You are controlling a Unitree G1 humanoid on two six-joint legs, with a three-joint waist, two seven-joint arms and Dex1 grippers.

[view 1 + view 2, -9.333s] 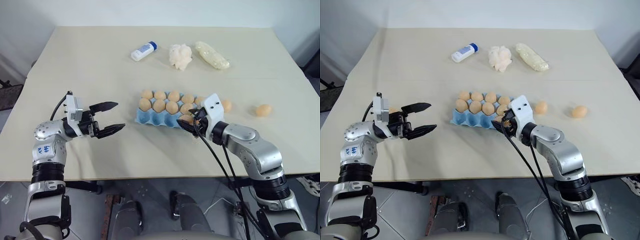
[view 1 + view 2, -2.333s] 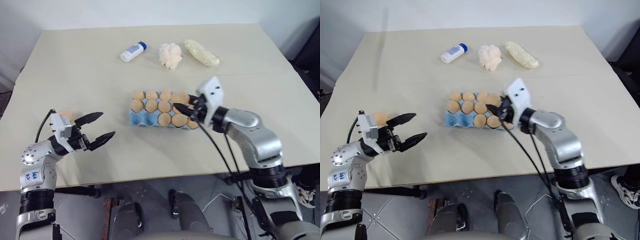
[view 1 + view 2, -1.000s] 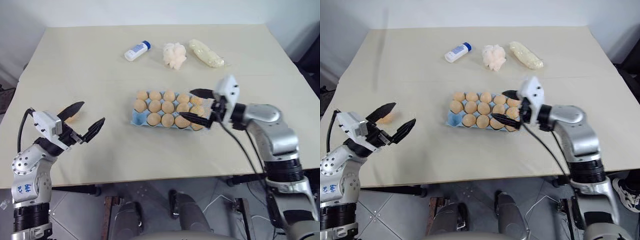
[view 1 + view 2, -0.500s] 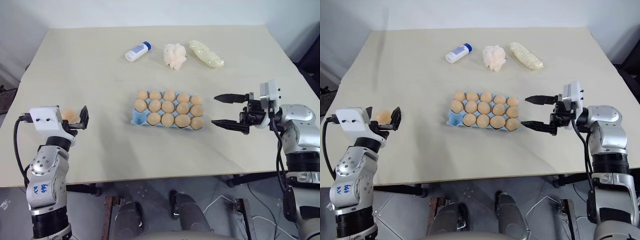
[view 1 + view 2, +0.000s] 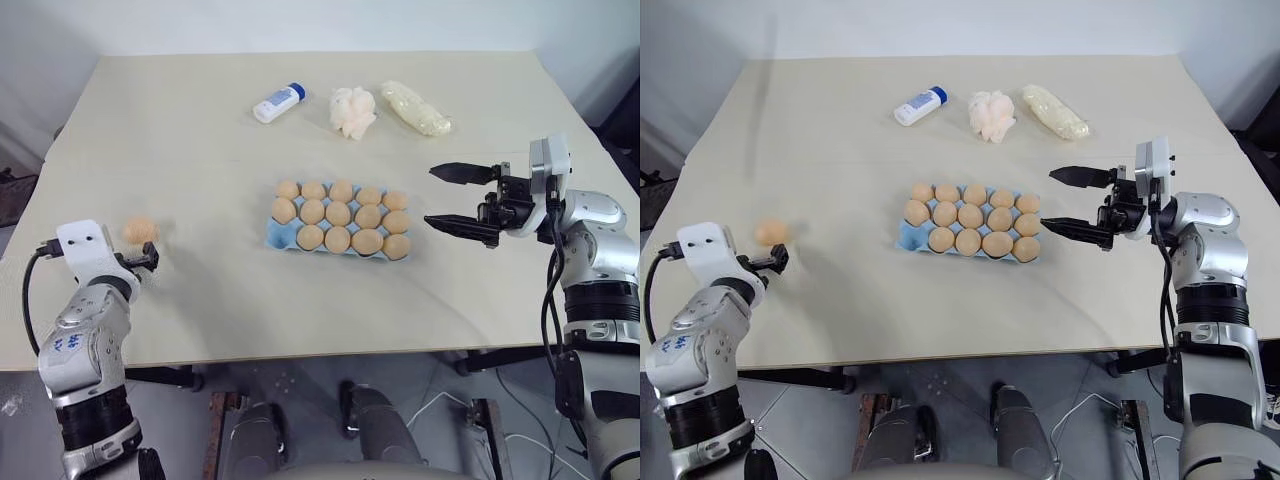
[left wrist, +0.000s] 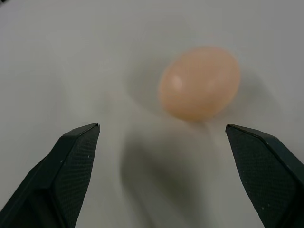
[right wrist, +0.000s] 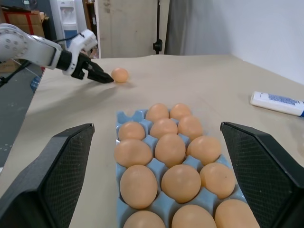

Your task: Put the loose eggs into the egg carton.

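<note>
- The surface (image 5: 200, 130) is a broad pale beige top that carries everything else.
- The egg carton (image 5: 274, 236) is a light blue moulded tray near the middle of the surface. Fourteen tan eggs sit in its cups; the one cup that shows bare blue is at the near corner on the robot's left side.
- The right end effector (image 5: 455, 199) hangs above the surface just to the right of the carton, its two black fingers pointing toward the carton. Its jaws stand spread wide with nothing between them. In the right wrist view the carton's filled rows lie straight ahead between the fingers.
- The left end effector (image 5: 777, 259) is low over the surface near its left edge, pointing toward the loose egg. In the left wrist view its two fingers are wide apart and empty, with the egg lying just beyond the tips and not touched.
- The plastic-wrapped roll (image 5: 416, 108), pale yellowish, lies at the far side of the surface, to the right of the wad.
- The white wad (image 5: 353, 109), lumpy, lies at the far side between the bottle and the roll.
- The white bottle (image 5: 279, 103) with a blue cap lies on its side at the far side, left of the wad.
- The loose egg (image 5: 141, 230) rests alone on the surface well to the left of the carton, just ahead of the left end effector.
</note>
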